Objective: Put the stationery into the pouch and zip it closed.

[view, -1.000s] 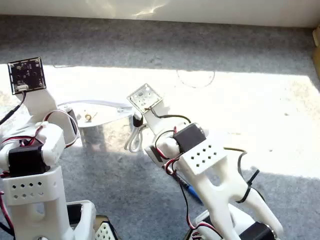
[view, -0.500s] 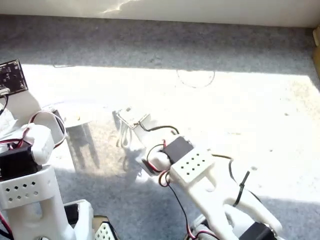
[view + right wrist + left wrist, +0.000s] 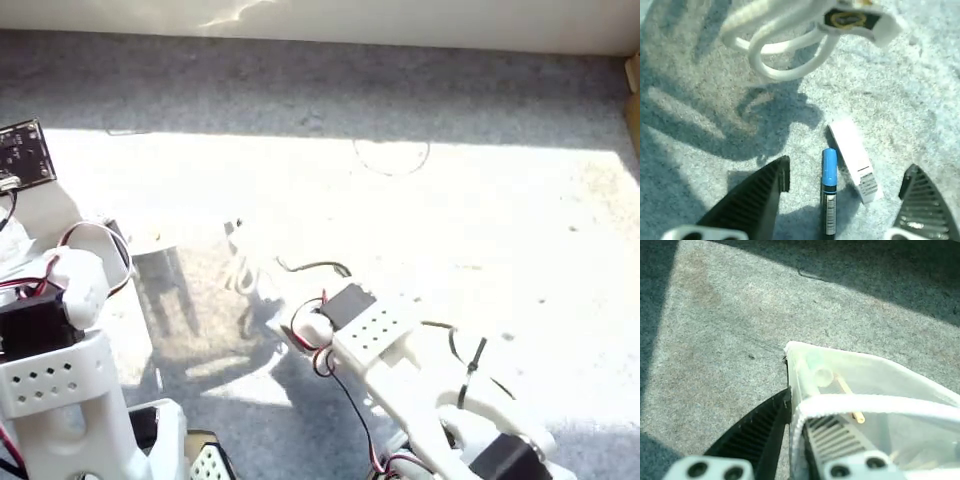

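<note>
I can read no words or numbers here. The blue marker (image 3: 829,192) bears fine print on its barrel, and the white block (image 3: 854,160) just beside it has dark stripes at one end, both illegible. A black tag (image 3: 850,19) shows a gold ring mark.

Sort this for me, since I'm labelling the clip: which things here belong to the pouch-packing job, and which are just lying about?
Job: clear pouch, held by the left gripper; blue pen; white block beside it; right gripper, jaws open above both.
Lying about: looped white cable; faint ring mark on the grey table.
</note>
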You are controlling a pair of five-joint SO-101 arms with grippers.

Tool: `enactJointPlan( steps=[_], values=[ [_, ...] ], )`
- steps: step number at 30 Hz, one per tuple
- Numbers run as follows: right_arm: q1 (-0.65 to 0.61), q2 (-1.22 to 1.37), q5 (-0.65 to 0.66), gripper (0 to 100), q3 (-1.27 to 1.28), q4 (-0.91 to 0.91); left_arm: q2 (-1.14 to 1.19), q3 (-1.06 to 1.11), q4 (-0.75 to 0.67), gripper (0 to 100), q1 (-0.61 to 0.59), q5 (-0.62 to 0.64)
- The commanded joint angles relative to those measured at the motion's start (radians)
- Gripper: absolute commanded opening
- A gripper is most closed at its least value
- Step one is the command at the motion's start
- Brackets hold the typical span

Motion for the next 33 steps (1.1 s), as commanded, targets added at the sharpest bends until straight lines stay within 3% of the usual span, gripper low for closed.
enactJointPlan(
  steps=[1, 8, 24, 33],
  values=[
    [0.061, 0.104, 0.002, 33.1, -0.065, -0.031, -0.03, -0.024, -0.032, 1, -0.004, -0.002],
    [0.082, 0.243, 0.002, 33.1, -0.159, -0.038, -0.03, -0.022, -0.032, 1, -0.004, -0.003],
    [0.084, 0.266, 0.002, 32.9, -0.151, -0.157, -0.03, -0.022, -0.032, 1, -0.004, -0.005],
    [0.104, 0.266, 0.003, 22.7, -0.105, -0.257, -0.03, -0.022, -0.029, 1, -0.004, -0.005]
  ],
)
